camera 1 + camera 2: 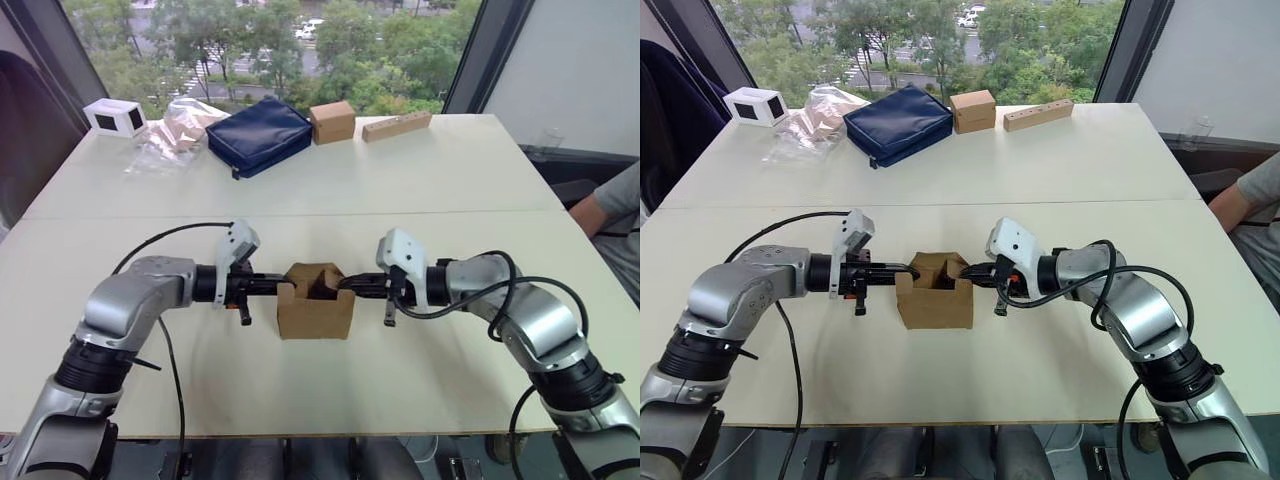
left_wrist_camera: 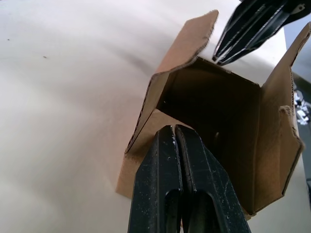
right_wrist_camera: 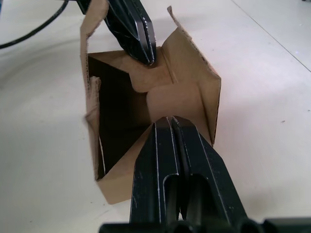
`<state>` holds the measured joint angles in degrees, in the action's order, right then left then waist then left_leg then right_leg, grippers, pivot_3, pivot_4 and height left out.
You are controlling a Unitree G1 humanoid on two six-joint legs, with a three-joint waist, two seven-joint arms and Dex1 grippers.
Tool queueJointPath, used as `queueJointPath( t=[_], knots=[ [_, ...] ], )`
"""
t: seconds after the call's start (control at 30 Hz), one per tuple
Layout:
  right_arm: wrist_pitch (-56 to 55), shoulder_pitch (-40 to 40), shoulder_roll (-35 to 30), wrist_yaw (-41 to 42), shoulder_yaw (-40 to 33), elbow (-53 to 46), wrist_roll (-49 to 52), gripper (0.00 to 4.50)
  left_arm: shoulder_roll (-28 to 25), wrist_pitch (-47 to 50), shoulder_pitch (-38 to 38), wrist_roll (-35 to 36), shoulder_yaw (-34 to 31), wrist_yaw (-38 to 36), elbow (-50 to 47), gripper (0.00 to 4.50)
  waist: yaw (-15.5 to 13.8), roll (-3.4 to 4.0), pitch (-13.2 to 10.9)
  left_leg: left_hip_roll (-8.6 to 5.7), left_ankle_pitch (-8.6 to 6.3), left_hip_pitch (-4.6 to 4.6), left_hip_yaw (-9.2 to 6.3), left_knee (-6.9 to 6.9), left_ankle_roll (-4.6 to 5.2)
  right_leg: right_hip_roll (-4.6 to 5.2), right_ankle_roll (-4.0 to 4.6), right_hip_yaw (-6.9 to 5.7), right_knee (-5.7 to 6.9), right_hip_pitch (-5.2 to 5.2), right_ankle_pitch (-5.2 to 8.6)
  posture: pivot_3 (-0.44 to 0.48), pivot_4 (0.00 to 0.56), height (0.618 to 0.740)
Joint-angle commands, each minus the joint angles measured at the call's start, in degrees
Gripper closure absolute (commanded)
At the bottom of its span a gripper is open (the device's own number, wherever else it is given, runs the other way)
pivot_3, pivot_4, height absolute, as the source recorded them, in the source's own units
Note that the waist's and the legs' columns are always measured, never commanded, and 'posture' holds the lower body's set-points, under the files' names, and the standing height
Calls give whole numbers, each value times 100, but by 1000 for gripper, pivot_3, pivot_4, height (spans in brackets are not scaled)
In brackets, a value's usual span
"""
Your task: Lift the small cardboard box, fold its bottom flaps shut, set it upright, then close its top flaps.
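Windows with treetops behind them back a pale surface (image 1: pixel 420 190) that spans the scene, with a person's arm (image 1: pixel 608 205) at its right edge. Along the far side lie a navy zipped pouch (image 1: pixel 260 134), a clear plastic bag (image 1: pixel 172 135) of tan pieces, a white box with black panels (image 1: pixel 114 117), a lighter tan cardboard block (image 1: pixel 332 121) and a long wooden strip (image 1: pixel 397 125).

Near the front edge the small cardboard box (image 1: pixel 315 312) stands upright on the surface between the two arms, its top open and its flaps raised. The left gripper (image 1: pixel 268 285) reaches in from the left with its fingers (image 2: pixel 177 160) pressed together, their tips over the box's left top flap. The right gripper (image 1: pixel 350 284) comes in from the right, fingers (image 3: pixel 170 145) likewise pressed together, tips at the right flap. Whether either fingertip actually touches the cardboard is hard to judge, though both look to be right against it.
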<state>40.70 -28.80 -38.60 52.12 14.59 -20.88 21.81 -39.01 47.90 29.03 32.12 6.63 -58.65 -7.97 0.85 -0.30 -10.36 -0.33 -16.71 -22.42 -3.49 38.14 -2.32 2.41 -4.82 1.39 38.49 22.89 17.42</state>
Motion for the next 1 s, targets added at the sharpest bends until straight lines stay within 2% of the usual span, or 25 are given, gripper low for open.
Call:
queueJointPath(
  t=[0.03,0.73,1.0],
  knots=[
    [-165,-113,8,28,91,30,-185,4500,1,-58,-4,-105,51,37,-42,4454,0,0,0,0,0,0,0,0,0,0,0,0,0,0,0,0,150,740],
    [-325,-71,126,14,72,185,-337,4500,35,-21,-117,-104,-1,96,-121,4454,-1,0,0,0,0,1,0,0,0,1,0,0,0,-1,0,0,150,740],
    [-334,-21,94,11,-10,143,-299,4500,22,86,-107,58,-202,120,-171,4454,0,0,0,0,0,1,0,0,0,1,0,0,0,-1,0,0,150,740]
  ],
)
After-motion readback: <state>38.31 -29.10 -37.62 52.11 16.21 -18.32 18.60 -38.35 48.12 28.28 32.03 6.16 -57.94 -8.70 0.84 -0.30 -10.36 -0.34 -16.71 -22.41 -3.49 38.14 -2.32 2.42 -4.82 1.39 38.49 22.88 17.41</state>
